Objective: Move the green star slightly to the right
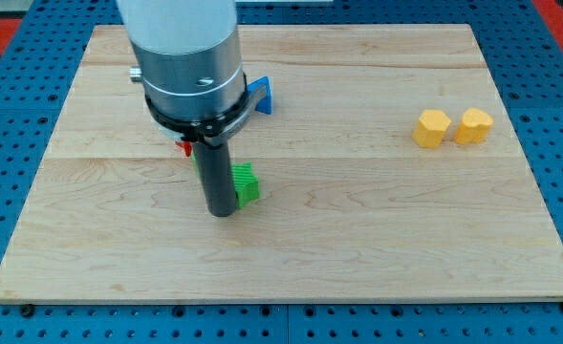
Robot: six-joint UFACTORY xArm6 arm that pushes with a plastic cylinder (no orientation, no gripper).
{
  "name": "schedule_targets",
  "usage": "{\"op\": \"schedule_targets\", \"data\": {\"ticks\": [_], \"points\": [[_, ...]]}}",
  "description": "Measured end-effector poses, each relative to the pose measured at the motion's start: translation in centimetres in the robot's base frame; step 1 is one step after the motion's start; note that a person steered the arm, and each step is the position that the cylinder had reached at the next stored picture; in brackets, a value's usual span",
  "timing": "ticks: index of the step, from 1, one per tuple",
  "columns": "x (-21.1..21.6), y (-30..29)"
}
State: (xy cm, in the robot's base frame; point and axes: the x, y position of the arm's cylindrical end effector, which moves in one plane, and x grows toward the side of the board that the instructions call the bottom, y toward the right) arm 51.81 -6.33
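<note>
A green star block (pixel 247 183) lies on the wooden board, left of centre, partly hidden behind my rod. My tip (pixel 222 214) rests on the board at the star's lower left, touching or nearly touching it. The wide grey arm body above hides the area at the view's top left of the star.
A blue block (pixel 262 95) peeks out at the right of the arm body. A small red block (pixel 185 147) shows just left of the rod. Two yellow blocks (pixel 432 128) (pixel 473 125) sit side by side at the view's right. The wooden board (pixel 357 239) lies on a blue pegboard.
</note>
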Motion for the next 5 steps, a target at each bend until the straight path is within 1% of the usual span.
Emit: {"op": "schedule_targets", "data": {"ticks": [2,3,4,5], "points": [[0.0,0.9],[0.7,2.2],[3.1,8.2],[3.2,16.1]]}}
